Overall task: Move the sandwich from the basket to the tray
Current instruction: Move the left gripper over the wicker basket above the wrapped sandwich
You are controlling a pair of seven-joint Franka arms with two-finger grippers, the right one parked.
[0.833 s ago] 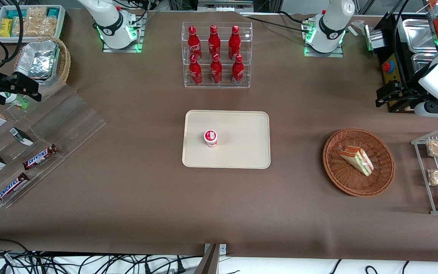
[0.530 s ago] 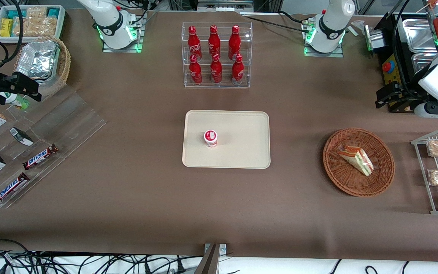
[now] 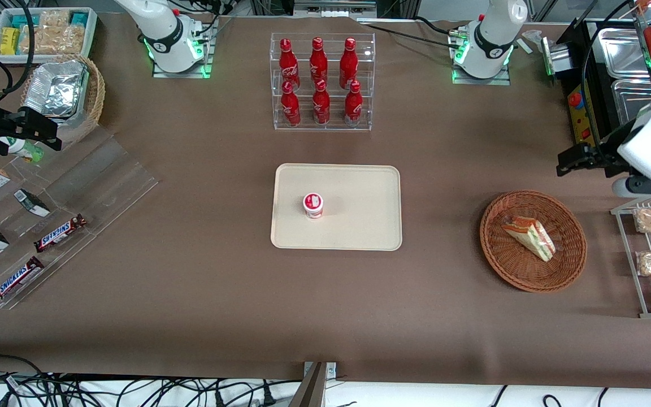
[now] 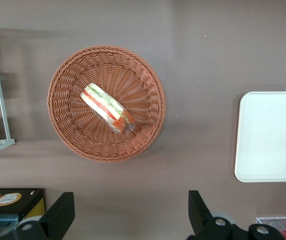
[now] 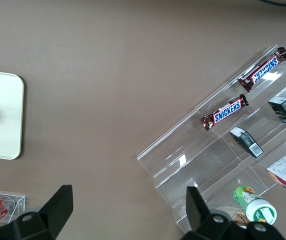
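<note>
Front view showed the task as barely begun: the sandwich (image 3: pixel 528 237) lay in the basket (image 3: pixel 568 265), wrapped and untouched, and nothing of the move to the tray (image 3: pixel 359 226) was done. Reaching, gripping, lifting, carrying and setting down were all left, as I judged it. Nearest that camera sat the basket, toward the working arm's end of the surface (image 3: pixel 218 294). Level with it, near the middle of the surface and well apart from it, lay the tray, bare except for a small red-and-white cup (image 3: pixel 313 204) standing upright on it. Farther from the camera hung the jaws (image 3: pixel 571 161), up above the surface and off to one side of the basket, not over it and touching nothing. Farthest stood a clear rack of red bottles (image 3: pixel 319 79).

Left wrist view looked straight down on the basket (image 4: pixel 148 85) with the sandwich (image 4: pixel 107 107) lying across its middle, a corner of the tray (image 4: pixel 268 135) off to the side. The two fingertips (image 4: pixel 58 217) stood wide apart there, released and empty, with only bare surface between them
</note>
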